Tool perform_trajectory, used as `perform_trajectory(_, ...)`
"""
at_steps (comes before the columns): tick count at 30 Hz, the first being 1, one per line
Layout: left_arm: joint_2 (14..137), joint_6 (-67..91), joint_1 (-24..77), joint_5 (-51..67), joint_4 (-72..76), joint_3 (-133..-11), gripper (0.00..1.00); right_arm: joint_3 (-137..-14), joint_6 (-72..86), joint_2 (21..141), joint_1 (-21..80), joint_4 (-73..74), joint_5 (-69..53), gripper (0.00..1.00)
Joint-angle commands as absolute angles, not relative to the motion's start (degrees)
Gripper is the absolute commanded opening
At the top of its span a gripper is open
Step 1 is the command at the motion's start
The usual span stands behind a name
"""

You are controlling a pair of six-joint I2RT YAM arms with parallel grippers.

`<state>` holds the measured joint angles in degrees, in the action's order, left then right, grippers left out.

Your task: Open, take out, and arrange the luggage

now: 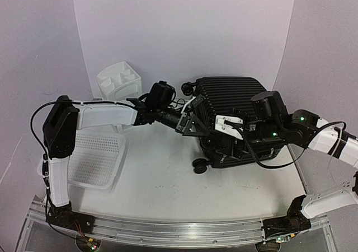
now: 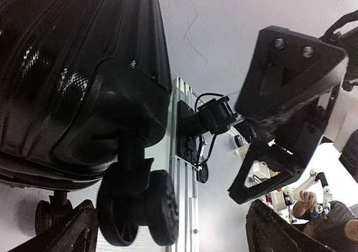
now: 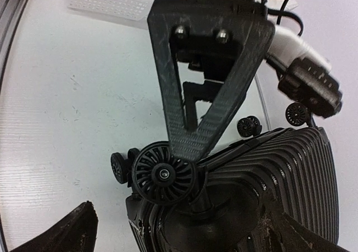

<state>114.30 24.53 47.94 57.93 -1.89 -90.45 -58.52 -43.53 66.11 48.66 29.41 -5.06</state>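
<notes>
White desk [image 1: 162, 179] carries the closed black luggage [image 1: 232, 103] (casters at its left end); left tool [image 2: 170, 213] and right tool [image 3: 179, 218] both hover there, fingers spread apart.

Left arm [image 1: 100, 116] rises from its base at 7 o'clock, then extends toward 3 o'clock; left gripper [image 1: 190, 123] has its jaws spread wide. Right arm [image 1: 313, 131] reaches from 5 o'clock toward 9 o'clock; right gripper [image 1: 221, 124] is likewise spread, close beside the left.
</notes>
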Motion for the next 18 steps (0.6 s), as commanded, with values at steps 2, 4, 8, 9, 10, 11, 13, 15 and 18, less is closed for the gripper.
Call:
perform_trajectory(2,116.8,25.9,49.2,64.2,1.4,-93.8,0.88,-57.7,-46.1,67.0,48.8,23.3,-3.6,0.98)
perform_trajectory(4,116.1,26.0,49.3,63.9,1.7,-92.3,0.87,-56.5,-47.0,66.9,48.8,21.8,-3.3,0.98)
perform_trajectory(8,115.0,28.7,49.6,66.0,3.8,-91.4,0.77,-52.9,-48.9,66.5,48.8,18.1,-3.9,0.94)
perform_trajectory(9,114.9,29.7,49.7,66.2,4.4,-91.4,0.72,-51.0,-50.5,66.2,48.9,16.4,-4.0,0.92)
perform_trajectory(10,114.9,30.6,49.7,66.3,5.0,-91.4,0.68,-49.1,-52.5,66.1,48.9,13.9,-4.1,0.92)
perform_trajectory(11,115.0,31.5,49.7,66.6,5.4,-91.5,0.64,-47.4,-54.4,66.1,48.8,12.2,-4.1,0.91)
perform_trajectory(13,115.5,33.5,49.7,66.8,6.0,-92.0,0.58,-45.1,-55.1,66.2,48.9,7.6,-2.9,0.9)
perform_trajectory(15,116.3,35.4,49.7,67.3,6.8,-92.4,0.53,-43.2,-54.9,66.1,48.9,3.1,-1.9,0.91)
perform_trajectory(18,116.8,38.3,49.7,67.8,9.5,-92.0,0.5,-40.9,-53.9,66.3,48.8,-3.3,-2.5,0.94)
